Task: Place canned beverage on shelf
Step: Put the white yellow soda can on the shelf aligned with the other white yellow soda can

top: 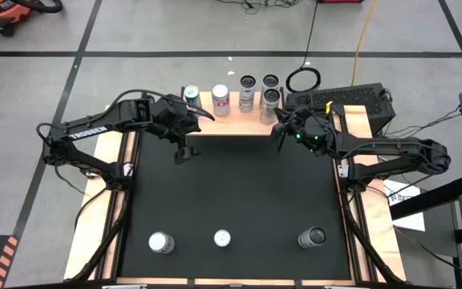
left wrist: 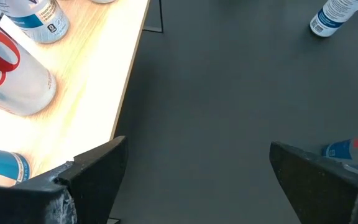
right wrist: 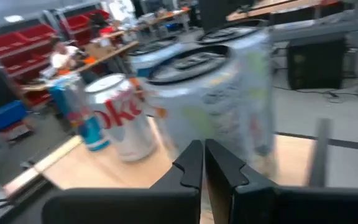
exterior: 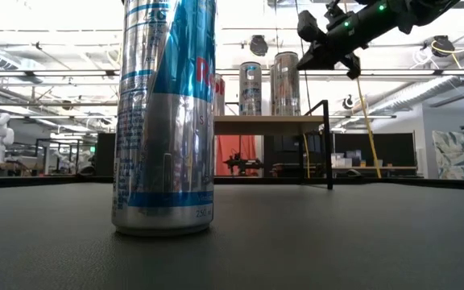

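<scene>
The shelf (top: 231,124), with a pale wood top, stands at the table's far edge and carries several upright cans, among them a blue one (top: 191,96), a white-and-red one (top: 220,99) and silver ones (top: 270,103). Three more cans (top: 161,242) (top: 222,238) (top: 312,238) stand on their bases along the mat's near edge; the middle one looms large in the low view (exterior: 165,121). My left gripper (left wrist: 197,180) hangs open over the mat beside the shelf's near left edge (left wrist: 126,93). My right gripper (right wrist: 204,158) is shut and level at the shelf's right end, pointing at a silver can (right wrist: 222,93).
The black mat (top: 239,193) between the shelf and the near row of cans is bare. A dark keyboard-like box (top: 351,100) and a cable ring (top: 303,79) lie beyond the right arm. Wooden strips edge the table on both sides.
</scene>
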Tool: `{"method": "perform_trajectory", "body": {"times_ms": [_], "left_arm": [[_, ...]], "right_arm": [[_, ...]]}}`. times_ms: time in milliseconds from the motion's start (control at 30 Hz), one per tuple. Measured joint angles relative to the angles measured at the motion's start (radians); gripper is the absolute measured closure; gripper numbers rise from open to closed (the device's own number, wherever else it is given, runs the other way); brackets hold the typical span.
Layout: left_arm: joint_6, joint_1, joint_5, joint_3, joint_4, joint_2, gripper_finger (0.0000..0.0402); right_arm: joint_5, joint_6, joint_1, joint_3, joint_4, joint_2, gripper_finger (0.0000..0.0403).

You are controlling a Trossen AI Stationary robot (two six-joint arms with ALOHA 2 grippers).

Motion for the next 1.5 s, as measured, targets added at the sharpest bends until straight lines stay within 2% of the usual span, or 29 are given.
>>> {"method": "perform_trajectory", "body": {"times_ms": [100, 200, 400, 767, 1400, 1500], "left_arm": [[0.0, 0.0, 0.0, 0.0, -0.001, 0.0, 0.0008], [0.0, 0.0, 0.0, 0.0, -0.001, 0.0, 0.0008], [0.0, 0.0, 0.0, 0.0, 0.0, 0.0, 0.0008], [0.0, 0.0, 0.0, 0.0, 0.0, 0.0, 0.0008], [0.0, 0.0, 0.0, 0.0, 0.0, 0.0, 0.0008], [0.0, 0.0, 0.0, 0.0, 0.0, 0.0, 0.0008]], "right_arm": [[0.044, 0.014, 0.001, 0.0, -0.043, -0.024, 0.0403], [0.044, 0.017, 0.002, 0.0, -0.062, -0.047, 0.0403], [-0.087, 0.019, 0.034, 0.0, -0.043, -0.052, 0.0403], [-0.089, 0.016, 0.02, 0.0, 0.034, 0.008, 0.0403], [-0.078, 0.02, -0.027, 0.0, 0.041, 0.008, 0.0403], [-0.051, 0.014, -0.027, 0.0, 0.038, 0.008, 0.0403]]}}
